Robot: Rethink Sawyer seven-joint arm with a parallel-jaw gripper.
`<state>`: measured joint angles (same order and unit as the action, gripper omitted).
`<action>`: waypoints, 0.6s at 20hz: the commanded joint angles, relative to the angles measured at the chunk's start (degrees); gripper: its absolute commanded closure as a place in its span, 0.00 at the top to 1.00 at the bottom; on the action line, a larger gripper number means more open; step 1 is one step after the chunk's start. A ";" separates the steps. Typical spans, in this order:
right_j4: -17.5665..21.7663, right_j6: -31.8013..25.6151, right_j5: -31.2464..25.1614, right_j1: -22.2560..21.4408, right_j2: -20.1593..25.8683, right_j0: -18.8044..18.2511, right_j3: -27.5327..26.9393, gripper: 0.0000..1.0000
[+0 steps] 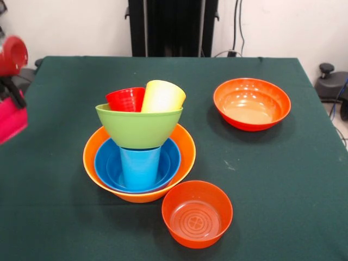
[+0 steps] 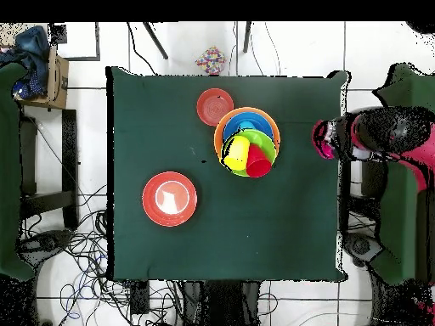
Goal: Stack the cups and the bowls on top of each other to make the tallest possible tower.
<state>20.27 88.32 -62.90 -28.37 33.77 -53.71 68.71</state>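
From the front, the tower (image 1: 139, 147) stands left of centre on the green-clothed bench (image 1: 283, 179): a pale orange glossy plastic bowl (image 1: 185, 142) holds a blue bowl (image 1: 109, 163), an upright light blue tumbler (image 1: 140, 166), a lime green bowl (image 1: 138, 128), then red (image 1: 126, 99) and yellow (image 1: 162, 97) tumblers. Two red-orange bowls (image 1: 197, 213) (image 1: 252, 103) sit apart; they look light, stiff and slick, best taken by the rim. No writing is readable. From overhead, the claw (image 2: 324, 140) hangs just inside the bench's right edge, seemingly with something pink; whether it pinches, I cannot tell.
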 commanded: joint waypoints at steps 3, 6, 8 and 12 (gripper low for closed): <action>-3.11 -12.96 -10.09 -6.39 4.83 0.49 6.04 0.00; -4.48 -12.20 -11.37 -7.77 5.37 0.29 6.66 0.00; -5.48 -11.46 -12.57 -8.64 5.84 0.39 6.77 0.00; -7.14 -10.15 -14.09 -10.14 6.41 0.93 7.37 0.00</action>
<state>14.38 88.32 -70.16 -36.05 36.97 -54.04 70.26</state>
